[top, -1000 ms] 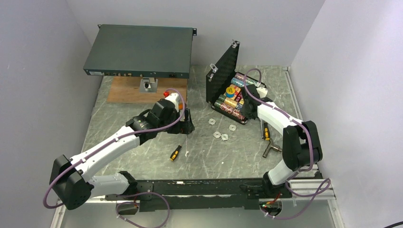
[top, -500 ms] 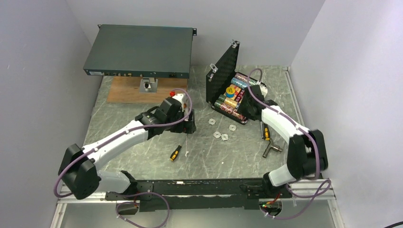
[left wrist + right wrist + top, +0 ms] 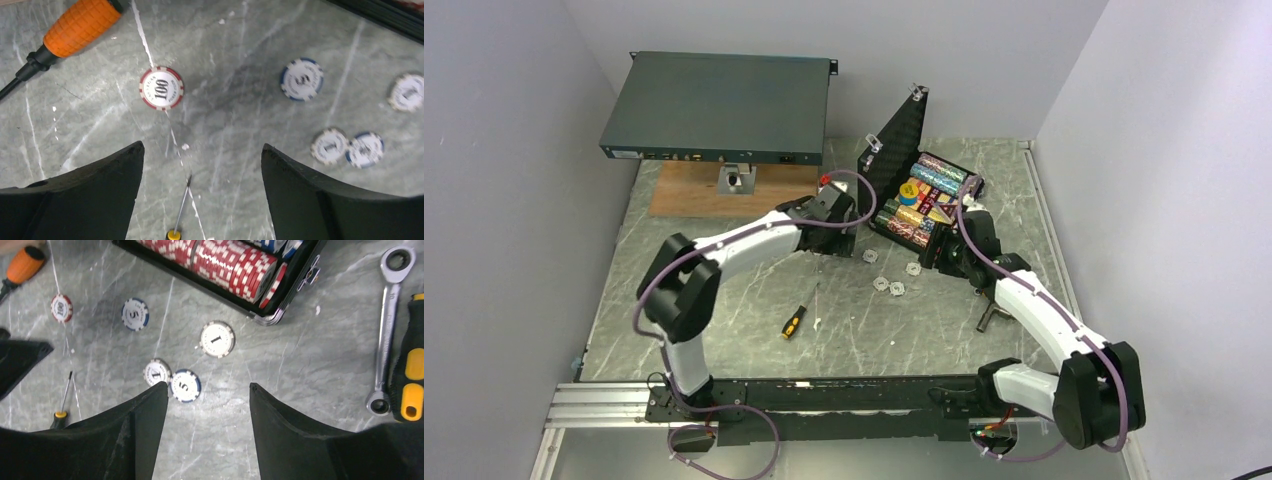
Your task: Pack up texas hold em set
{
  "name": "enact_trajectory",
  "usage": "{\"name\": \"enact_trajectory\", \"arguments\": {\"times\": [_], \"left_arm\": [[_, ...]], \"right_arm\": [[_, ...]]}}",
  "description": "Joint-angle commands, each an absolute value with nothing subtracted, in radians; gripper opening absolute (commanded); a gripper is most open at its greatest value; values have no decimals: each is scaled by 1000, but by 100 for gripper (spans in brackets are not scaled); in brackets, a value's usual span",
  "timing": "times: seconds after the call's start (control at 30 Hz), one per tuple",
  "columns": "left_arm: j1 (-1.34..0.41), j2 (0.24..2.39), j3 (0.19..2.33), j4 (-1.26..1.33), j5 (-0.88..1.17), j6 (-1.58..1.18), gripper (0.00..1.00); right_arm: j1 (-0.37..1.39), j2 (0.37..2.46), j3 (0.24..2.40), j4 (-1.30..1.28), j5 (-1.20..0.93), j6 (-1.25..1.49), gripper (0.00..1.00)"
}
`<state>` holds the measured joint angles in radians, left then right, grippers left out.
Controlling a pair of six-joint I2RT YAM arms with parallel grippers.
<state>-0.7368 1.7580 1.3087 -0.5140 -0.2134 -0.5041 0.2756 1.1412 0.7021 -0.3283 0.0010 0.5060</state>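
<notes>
- At the far left of the grey marbled table, the large dark-green flat rack unit rests on a brown wooden board; one of each, well apart from the work and no part of the set.
- Further right, the small black textured hinged case stands open with its lid upright, probably so loose pieces can be dropped in; multicoloured chip rows fill its tray; I cannot count them exactly.
- Two arms reach over the table in front of the case; the left gripper and the right gripper both hang with fingers spread and nothing between them, likely poised to pick up chips.
- Four tools lie off to the sides: an orange-handled screwdriver; a thin small screwdriver; a silver ratchet wrench; a black-and-yellow handled tool.
- Five loose chips lie flat near the case's front: one red-and-white 100 chip; two blue 5 chips; two whitish 1 chips; one blue and one whitish lie just beside each other; none is packed yet.
</notes>
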Motion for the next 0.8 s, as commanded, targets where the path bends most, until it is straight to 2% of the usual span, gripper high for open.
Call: {"name": "enact_trajectory", "arguments": {"times": [0.0,0.37,0.6,0.77], "left_arm": [[-736,1868,1434,-602,-344,-530,89],[-706,1979,1395,-520,-464,-711,79],[-687,2056,1457,-553,-482,-752,72],[-671,2058,1427,-519,-454,-770,68]], "right_arm": [[274,1071,674,-272,-92,471,63],[272,966,617,-282,-118,466,63],[273,937,604,-299,-110,463,63],[273,931,604,-308,-107,462,63]]}}
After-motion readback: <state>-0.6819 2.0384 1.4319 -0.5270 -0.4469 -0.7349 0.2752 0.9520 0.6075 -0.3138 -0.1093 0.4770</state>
